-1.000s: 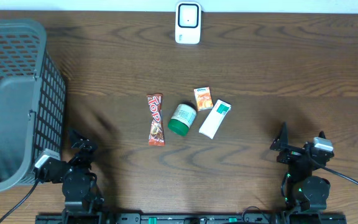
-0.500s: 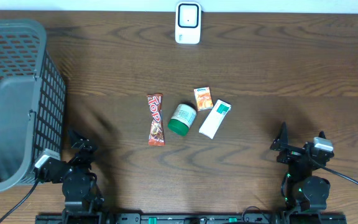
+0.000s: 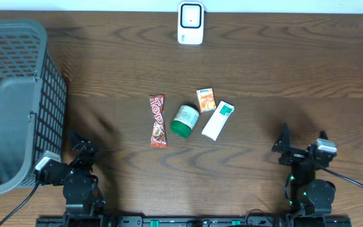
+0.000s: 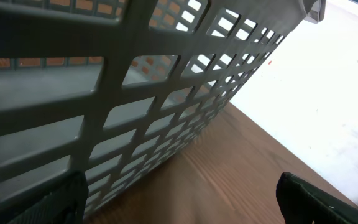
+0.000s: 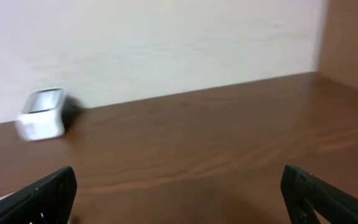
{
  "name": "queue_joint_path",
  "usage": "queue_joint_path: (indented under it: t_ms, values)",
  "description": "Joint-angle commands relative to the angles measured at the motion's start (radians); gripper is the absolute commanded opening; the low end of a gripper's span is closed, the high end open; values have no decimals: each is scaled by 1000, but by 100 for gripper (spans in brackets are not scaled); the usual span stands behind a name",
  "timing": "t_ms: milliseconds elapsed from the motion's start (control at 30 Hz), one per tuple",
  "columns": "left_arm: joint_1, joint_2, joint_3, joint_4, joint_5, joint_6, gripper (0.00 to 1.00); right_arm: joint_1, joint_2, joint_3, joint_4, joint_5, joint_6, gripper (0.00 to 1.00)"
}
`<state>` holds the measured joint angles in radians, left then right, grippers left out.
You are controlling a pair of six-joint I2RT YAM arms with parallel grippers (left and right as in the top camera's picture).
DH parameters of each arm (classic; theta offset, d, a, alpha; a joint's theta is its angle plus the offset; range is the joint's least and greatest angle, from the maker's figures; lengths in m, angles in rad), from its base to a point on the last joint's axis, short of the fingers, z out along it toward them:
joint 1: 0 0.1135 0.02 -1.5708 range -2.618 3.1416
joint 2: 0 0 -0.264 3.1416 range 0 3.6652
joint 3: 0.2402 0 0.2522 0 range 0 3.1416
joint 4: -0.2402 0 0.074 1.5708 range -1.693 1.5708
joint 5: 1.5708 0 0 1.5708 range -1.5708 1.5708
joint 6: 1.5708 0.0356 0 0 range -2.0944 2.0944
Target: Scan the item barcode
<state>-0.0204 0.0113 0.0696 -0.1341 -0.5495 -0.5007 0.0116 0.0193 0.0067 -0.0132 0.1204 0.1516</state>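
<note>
Several items lie mid-table in the overhead view: a red candy bar (image 3: 158, 121), a green-lidded jar (image 3: 184, 120), a small orange box (image 3: 206, 99) and a white-and-green pack (image 3: 217, 120). The white scanner (image 3: 190, 23) stands at the far edge; the right wrist view shows it, blurred (image 5: 41, 114), at the far left. My left gripper (image 3: 82, 146) rests open at the near left beside the basket, far from the items. My right gripper (image 3: 303, 144) rests open at the near right, nothing between its fingers. No barcode can be made out.
A tall grey mesh basket (image 3: 11, 28) fills the left side, and its wall (image 4: 104, 93) looms close in the left wrist view. Both arm bases sit at the near table edge. A pale wall rises behind the table.
The right gripper has edged slightly to the left. The left arm and the items have not moved.
</note>
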Motion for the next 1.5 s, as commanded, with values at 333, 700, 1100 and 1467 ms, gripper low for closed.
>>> queue_joint_path:
  t_ms: [333, 700, 1100, 1467]
  values:
    - [3, -7, -18, -22, -19, 2, 97, -3, 280, 316, -283, -223, 35, 99]
    - [3, -7, -18, -22, -20, 2, 97, 151, 1072, 956, -758, -276, 15, 99]
    - [3, -7, -18, -22, -20, 2, 97, 243, 1456, 1072, -754, -663, -24, 99]
    - [3, -7, -18, -22, -20, 2, 97, 304, 1571, 1072, -761, -612, 349, 99]
